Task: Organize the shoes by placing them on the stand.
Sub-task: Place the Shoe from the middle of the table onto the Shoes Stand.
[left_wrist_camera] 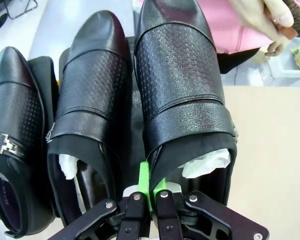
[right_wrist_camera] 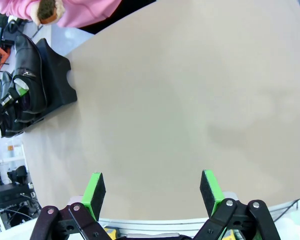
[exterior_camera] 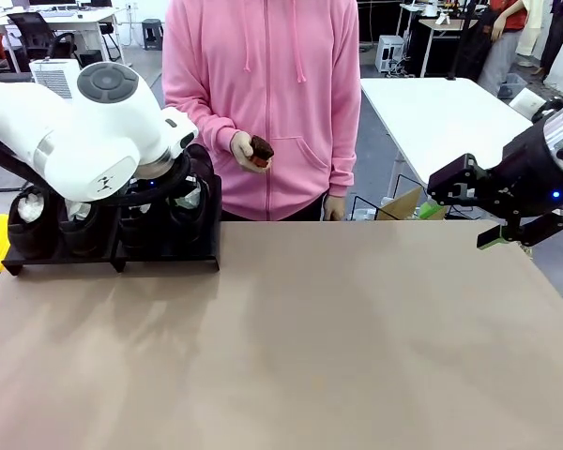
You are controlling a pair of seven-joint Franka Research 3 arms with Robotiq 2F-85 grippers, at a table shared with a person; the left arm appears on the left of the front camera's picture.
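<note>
Your left gripper (left_wrist_camera: 151,197) is clenched on the heel rim of the rightmost of the shoes (left_wrist_camera: 182,95), which stand in a row on the stand (exterior_camera: 113,258) at the bench's (exterior_camera: 291,347) far left corner. Your right gripper (right_wrist_camera: 153,192) hangs released above the bench's near right edge, grasping nothing. The person's hand (exterior_camera: 247,150) at the far edge holds a small brown brush (exterior_camera: 261,150).

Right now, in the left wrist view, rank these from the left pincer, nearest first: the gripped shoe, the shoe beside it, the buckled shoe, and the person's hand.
1. Gripped shoe: its heel rim is pinched in the left pincer.
2. Neighbouring shoe: just beside, mid-picture.
3. Buckled shoe: far picture-left.
4. Person's hand: top picture-right, past the toes, holding a brush.
</note>
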